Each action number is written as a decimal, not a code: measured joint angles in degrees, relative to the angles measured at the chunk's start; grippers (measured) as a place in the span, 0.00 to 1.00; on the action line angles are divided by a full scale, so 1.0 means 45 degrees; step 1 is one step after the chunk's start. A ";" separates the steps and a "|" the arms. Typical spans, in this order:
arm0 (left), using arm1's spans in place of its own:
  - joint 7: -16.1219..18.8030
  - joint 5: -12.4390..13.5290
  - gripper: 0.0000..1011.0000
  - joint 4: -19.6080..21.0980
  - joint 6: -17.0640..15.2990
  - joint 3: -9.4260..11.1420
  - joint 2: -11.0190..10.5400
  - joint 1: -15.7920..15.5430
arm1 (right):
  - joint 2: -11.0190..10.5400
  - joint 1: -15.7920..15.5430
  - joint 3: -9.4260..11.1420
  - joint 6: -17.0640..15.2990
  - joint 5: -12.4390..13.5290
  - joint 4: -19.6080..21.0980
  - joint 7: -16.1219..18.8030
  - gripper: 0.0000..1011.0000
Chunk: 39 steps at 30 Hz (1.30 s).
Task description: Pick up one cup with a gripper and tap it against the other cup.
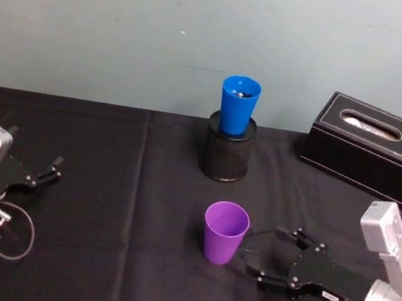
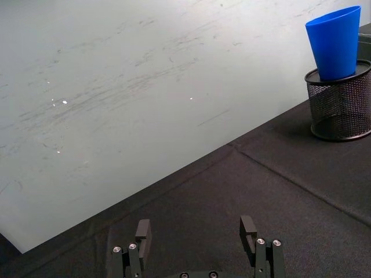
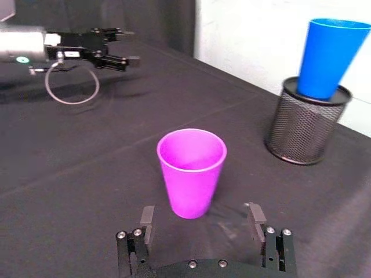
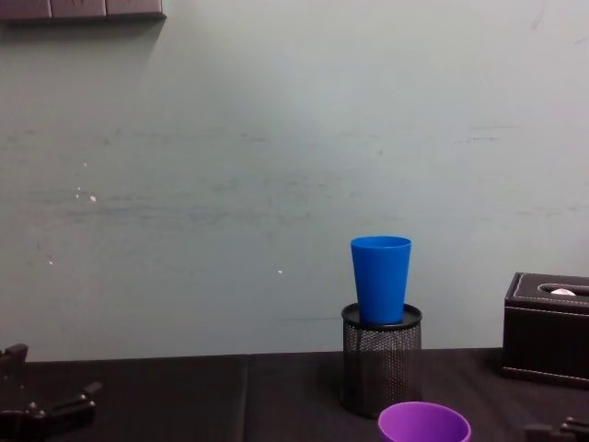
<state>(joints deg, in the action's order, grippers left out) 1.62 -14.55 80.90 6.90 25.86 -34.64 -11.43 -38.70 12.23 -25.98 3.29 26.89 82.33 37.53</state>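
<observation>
Right hand [image 1: 268, 254] lower right of frame, fingers apart, just short of purple cup [image 1: 224, 232], upright mid-frame on bench [image 1: 116, 244]. Blue cup [image 1: 238, 104] perched on mesh holder [image 1: 227, 153], upper centre. Risk imo: hard tap topples it, looks barely seated. Left hand [image 1: 47, 171] idle far left, fingers apart.

- A pale green wall [image 4: 184, 138], faintly scuffed, is rising at the back.
- A black cloth [image 1: 118, 183] is covering the table [image 1: 76, 253] in front, showing 1 seam.
</observation>
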 joint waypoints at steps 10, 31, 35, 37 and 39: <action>0.0000 0.0000 0.99 0.0000 0.0000 -0.0001 0.0000 -0.0001 | 0.0391 0.0031 0.0034 0.0031 0.0151 -0.0015 0.0312 0.99; 0.0000 0.0001 0.99 0.0000 0.0000 -0.0001 0.0000 0.0000 | 0.1324 0.0609 -0.0612 -0.0121 -0.0343 -0.0381 0.0176 0.99; 0.0000 0.0000 0.99 0.0000 0.0000 -0.0001 0.0000 0.0000 | 0.1397 0.0659 -0.0668 -0.0067 -0.0504 -0.0440 0.0093 0.99; 0.0000 0.0000 0.99 0.0000 0.0000 0.0000 0.0000 0.0000 | 0.1409 0.0660 -0.0668 -0.0055 -0.0541 -0.0448 0.0066 0.99; 0.0000 0.0000 0.99 0.0001 0.0000 -0.0001 -0.0001 0.0000 | 0.1414 0.0654 -0.0637 -0.0018 -0.0579 -0.0448 0.0007 0.99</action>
<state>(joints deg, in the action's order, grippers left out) 1.62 -14.55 80.90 6.90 25.86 -34.65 -11.43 -32.33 15.18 -28.84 3.21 24.29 80.31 37.56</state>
